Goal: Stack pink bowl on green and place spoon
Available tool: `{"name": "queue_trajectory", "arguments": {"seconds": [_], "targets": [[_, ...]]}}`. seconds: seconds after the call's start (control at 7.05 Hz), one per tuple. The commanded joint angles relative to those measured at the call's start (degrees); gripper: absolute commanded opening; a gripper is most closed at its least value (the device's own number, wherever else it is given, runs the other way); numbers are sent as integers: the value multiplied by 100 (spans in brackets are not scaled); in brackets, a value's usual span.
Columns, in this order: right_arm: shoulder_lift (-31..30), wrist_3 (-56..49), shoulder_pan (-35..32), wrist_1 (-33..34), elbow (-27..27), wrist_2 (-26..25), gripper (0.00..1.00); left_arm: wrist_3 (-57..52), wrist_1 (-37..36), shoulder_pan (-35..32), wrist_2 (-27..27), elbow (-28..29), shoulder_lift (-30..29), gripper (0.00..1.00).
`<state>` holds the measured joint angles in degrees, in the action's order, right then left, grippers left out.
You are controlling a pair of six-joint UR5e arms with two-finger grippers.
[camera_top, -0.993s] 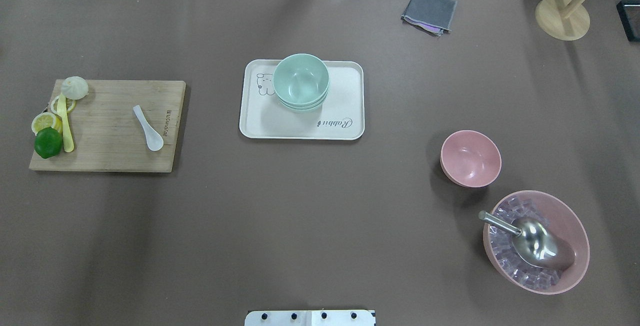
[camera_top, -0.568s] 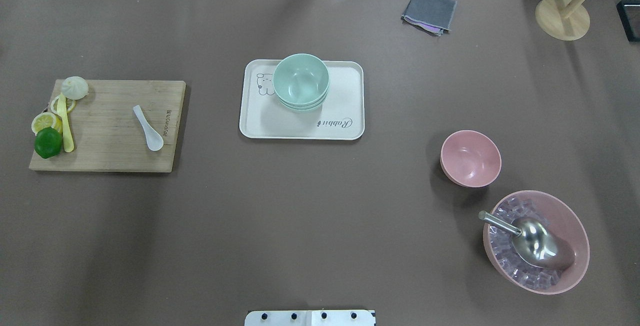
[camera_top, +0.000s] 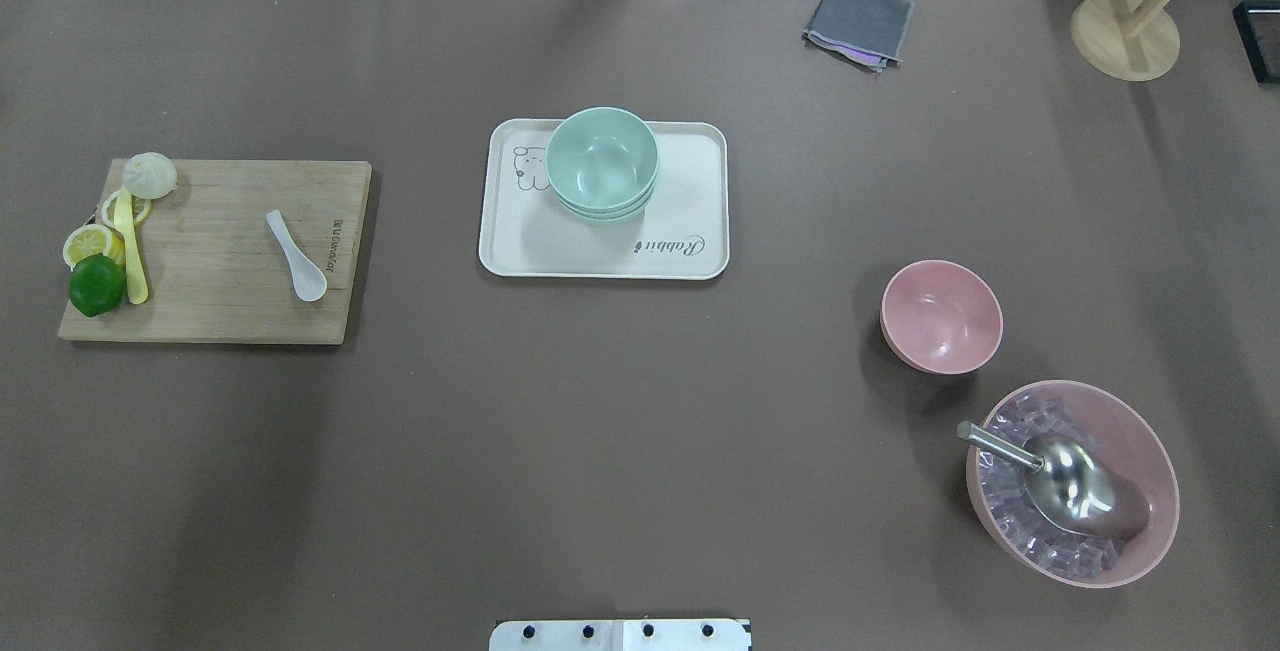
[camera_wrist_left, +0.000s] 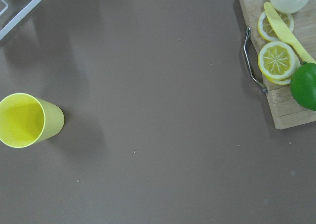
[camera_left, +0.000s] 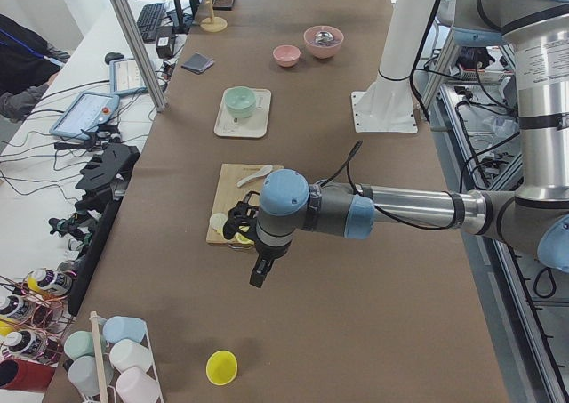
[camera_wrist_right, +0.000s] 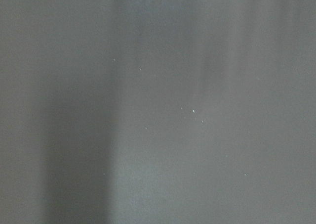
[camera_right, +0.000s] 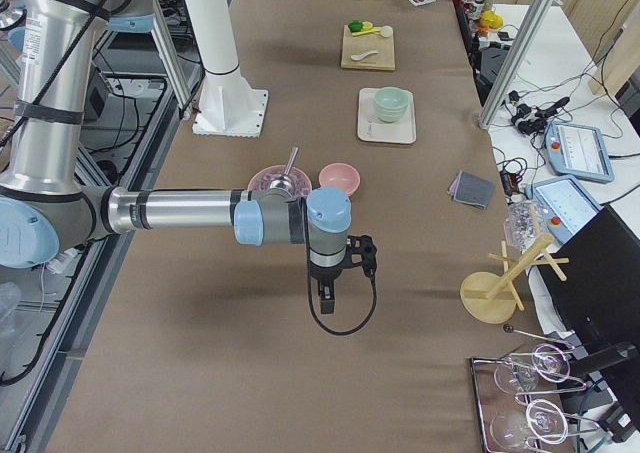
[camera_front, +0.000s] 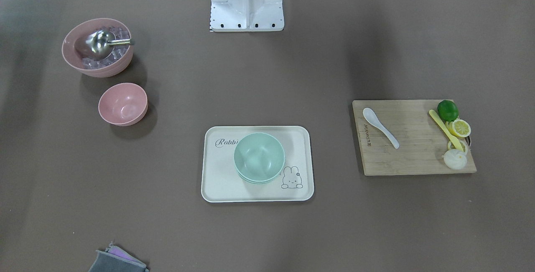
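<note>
As far as one can judge, nothing of the task is done yet. The pink bowl (camera_top: 941,316) stands alone and empty on the bench (camera_top: 640,451), on the right side and rather near. It is just beside a larger pink bowl (camera_top: 1145,446) that holds ice cubes (camera_top: 1010,521) and a metal scoop (camera_top: 1075,486). The green bowl (camera_top: 602,161) seems to be the top one of a small stack. It sits on the far part of a tray (camera_top: 520,241) in the middle of the bench, well apart from the pink bowl. The spoon (camera_top: 297,255), a white one, lies on a cutting board (camera_top: 220,301) at the left. The left hand (camera_left: 259,274) hangs over bare bench to the left of the board, and the right hand (camera_right: 328,293) hangs over bare bench to the right of the two pink bowls. Whether they are open or closed I cannot tell, because only the side views show them. So everything is left to do: to lift the pink bowl, to set it into the green one, and then to bring the spoon, probably into the stacked bowl.
</note>
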<state>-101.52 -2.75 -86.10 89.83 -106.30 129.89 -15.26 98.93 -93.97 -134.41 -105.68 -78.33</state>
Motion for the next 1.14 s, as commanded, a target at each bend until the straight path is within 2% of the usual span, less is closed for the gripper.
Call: {"name": "queue_trajectory", "arguments": {"seconds": [0.0,0.14,0.28,0.57,0.71,0.99], "targets": [[847,28,-3,8,-146,-8,100,41,1149,-7,11,38,-76,98],[1010,11,-3,-1,-180,10,100,259,1738,2,20,361,-512,98],[994,2,-3,-175,-207,140,100,818,1892,2,3,677,-595,98],[853,28,101,-1217,99,587,100,867,2184,2,-6,777,-622,98],[853,359,442,-1423,144,981,100,876,2192,2,-24,768,-622,98],[1289,1428,1530,-1600,153,994,100,876,2201,2,-120,777,-587,98]]}}
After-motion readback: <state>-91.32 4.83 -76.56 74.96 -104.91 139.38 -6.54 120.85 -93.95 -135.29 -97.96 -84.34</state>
